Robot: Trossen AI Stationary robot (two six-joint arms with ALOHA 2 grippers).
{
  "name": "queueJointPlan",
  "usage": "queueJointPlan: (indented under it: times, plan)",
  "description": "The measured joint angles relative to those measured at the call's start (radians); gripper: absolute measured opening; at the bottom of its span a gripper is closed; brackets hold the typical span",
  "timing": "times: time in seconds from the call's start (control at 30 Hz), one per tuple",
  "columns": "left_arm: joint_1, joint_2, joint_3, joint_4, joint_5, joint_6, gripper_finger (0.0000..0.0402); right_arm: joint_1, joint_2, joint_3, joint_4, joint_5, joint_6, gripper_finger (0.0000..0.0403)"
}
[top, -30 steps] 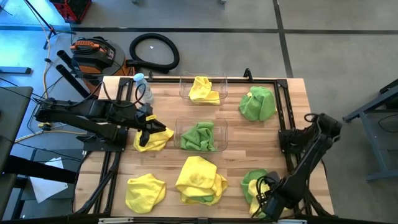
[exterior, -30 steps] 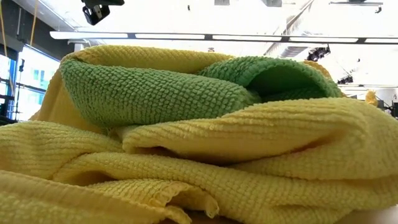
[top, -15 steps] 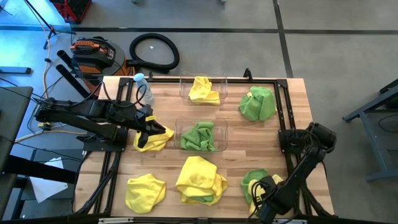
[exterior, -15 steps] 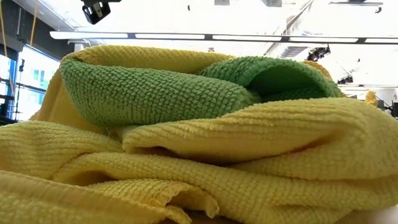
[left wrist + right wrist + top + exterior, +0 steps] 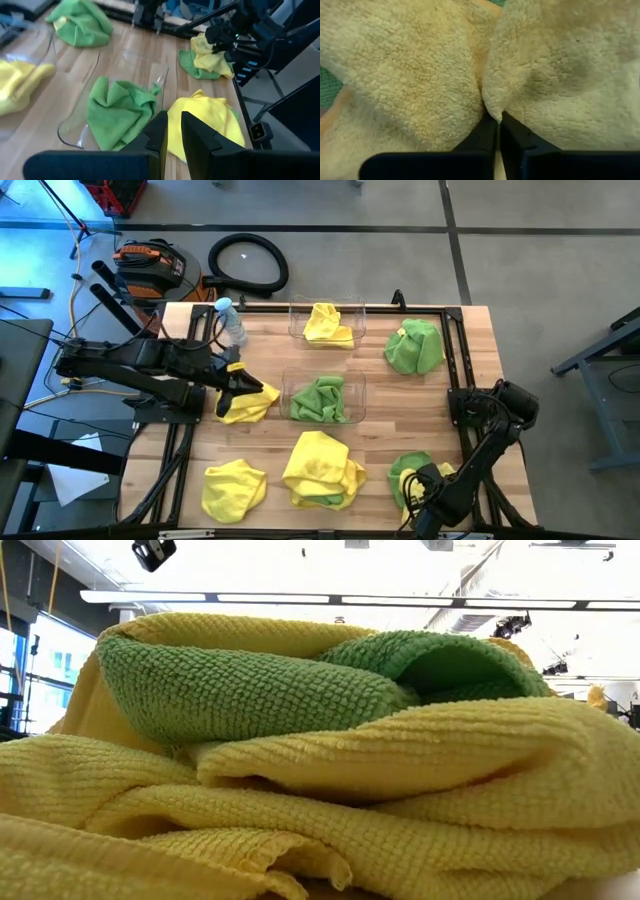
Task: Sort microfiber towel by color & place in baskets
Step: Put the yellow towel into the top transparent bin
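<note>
My left gripper [image 5: 232, 388] is over the left part of a yellow towel [image 5: 252, 404], left of the middle basket [image 5: 355, 395], and part open. That basket holds a green towel [image 5: 320, 398]; the far basket [image 5: 295, 320] holds a yellow one [image 5: 325, 323]. My right gripper [image 5: 415, 508] is down at the near right corner, shut on a yellow towel [image 5: 420, 75] that lies on a green one [image 5: 400, 470]. Loose towels lie at the near left [image 5: 233, 488], near middle [image 5: 322, 468] and far right [image 5: 415, 345]. My left gripper comes at the yellow towel from the table's left, slanting down. The gripper itself hides the towel's left part [image 5: 240, 395]. The towel's right part [image 5: 265, 405] lies on the table. My right gripper pinches a raised fold [image 5: 487, 102] of the yellow towel between its two fingertips [image 5: 485, 130]. It comes from above, pointing down. The cloth bunches to both sides of the fold and still lies on the pile.
A clear bottle with a blue cap [image 5: 230, 320] stands at the far left, near my left arm. Black rails [image 5: 455, 380] run along the table's sides. In the low view, a yellow and green towel heap [image 5: 300, 740] fills the picture.
My right gripper has gone a little toward the near edge and down onto the yellow towel at the near right corner. My left gripper has drawn slightly toward the table's left over its yellow towel.
</note>
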Motion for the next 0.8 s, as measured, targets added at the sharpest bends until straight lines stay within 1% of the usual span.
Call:
queueJointPlan:
  times: [0.07,0.2,0.3,0.43,0.5,0.57,0.67,0.77,0.8]
  plan:
    - [0.0,-0.025,0.0,0.001,-0.001,0.03,0.004,0.0,-0.001,0.005,-0.002,0.001,0.004,0.0016]
    - [0.0,-0.058,0.0,-0.009,-0.023,0.092,0.004,0.0,-0.014,0.076,-0.074,0.028,0.027,0.0003]
    - [0.0,-0.069,0.0,-0.049,-0.028,0.109,0.004,0.0,-0.021,0.175,-0.209,0.09,0.029,0.0005]
    - [0.0,-0.083,0.0,-0.114,-0.032,0.11,0.004,-0.014,-0.025,0.349,-0.434,0.189,0.003,0.0003]
    - [0.001,-0.093,0.0,-0.137,-0.046,0.109,0.004,-0.022,-0.026,0.436,-0.516,0.256,-0.004,0.0002]
    - [0.0,-0.104,0.0,-0.144,-0.055,0.114,0.004,-0.034,-0.046,0.482,-0.504,0.349,-0.044,0.0001]
    - [0.0,-0.122,0.0,-0.148,-0.058,0.136,0.004,-0.059,-0.072,0.53,-0.515,0.53,-0.05,0.0001]
    - [0.001,-0.139,0.0,-0.179,-0.058,0.15,0.004,-0.099,-0.08,0.567,-0.508,0.738,-0.124,0.0001]
    - [0.001,-0.142,0.0,-0.186,-0.058,0.151,0.004,-0.117,-0.081,0.579,-0.509,0.791,-0.156,0.0001]
